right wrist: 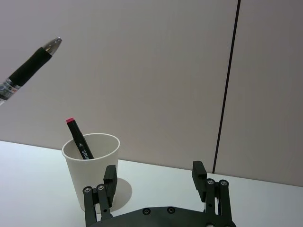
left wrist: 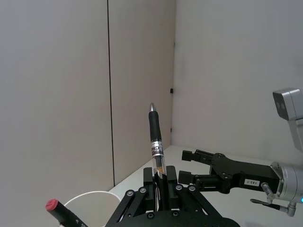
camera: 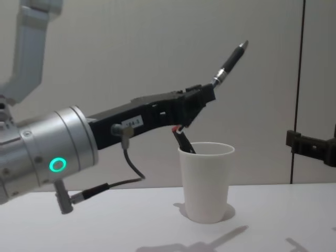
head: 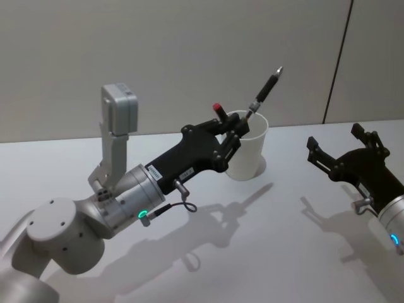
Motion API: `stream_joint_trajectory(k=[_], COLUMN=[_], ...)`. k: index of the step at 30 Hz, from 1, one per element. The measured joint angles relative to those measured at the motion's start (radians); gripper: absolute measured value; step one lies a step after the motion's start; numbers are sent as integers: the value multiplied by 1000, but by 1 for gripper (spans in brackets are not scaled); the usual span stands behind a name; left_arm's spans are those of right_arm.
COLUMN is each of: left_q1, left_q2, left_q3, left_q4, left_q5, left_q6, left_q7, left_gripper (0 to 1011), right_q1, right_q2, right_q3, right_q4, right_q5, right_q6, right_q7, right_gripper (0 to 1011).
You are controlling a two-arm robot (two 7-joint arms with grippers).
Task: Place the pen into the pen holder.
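The white table [head: 208, 265] lies under the left gripper [head: 238, 131], which reaches over the pen holder [head: 249, 154] with its jaws pinched tight on the lower end of the pen [head: 266, 89]. The right gripper [head: 334, 137] hangs well off to the right, jaws spread wide, holding nothing. The head view sets the pen at the pen holder's rim; the chest view shows it clear above, tilted up and away. A red-capped marker [right wrist: 79, 142] leans inside the pen holder, and its white lettering, like the pen's printed band, is too small to read.
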Motion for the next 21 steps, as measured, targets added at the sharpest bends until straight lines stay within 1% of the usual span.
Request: stream_joint_trajectory(k=[8,13,14,15,16,18,21], left_q1=[-15,-21,-21,-23,-24,-25,-26], left_q2=[-16,-22,-22,-24,-25,-26,-28], left_q3=[10,14,14,15,16,16,17], left_q4=[20,27,28,29,31,32,35], left_q5=[23,31,33,35,36,38,41], left_q6=[1,1,1,2,2,2,2], left_q7=[0,0,0,1,1,1,1], left_gripper=[160,160,160,160,160,160,160], right_q1=[0,-3,-5,-5,-8,-12,-16], right_q2=[0,3,5,6,8,12,15], right_q3=[1,4,6,7,9,13,16], right_q4=[0,-6,-8,-9,-14,-21,-28], right_q5=[3,24,38,40,59,83,111], right_q6=[0,-1,-2,-2,-3,-3,-3], right_q7=[3,20,29,31,43,56,70], right_gripper=[1001,1001,1001,1001,1001,1002,1001])
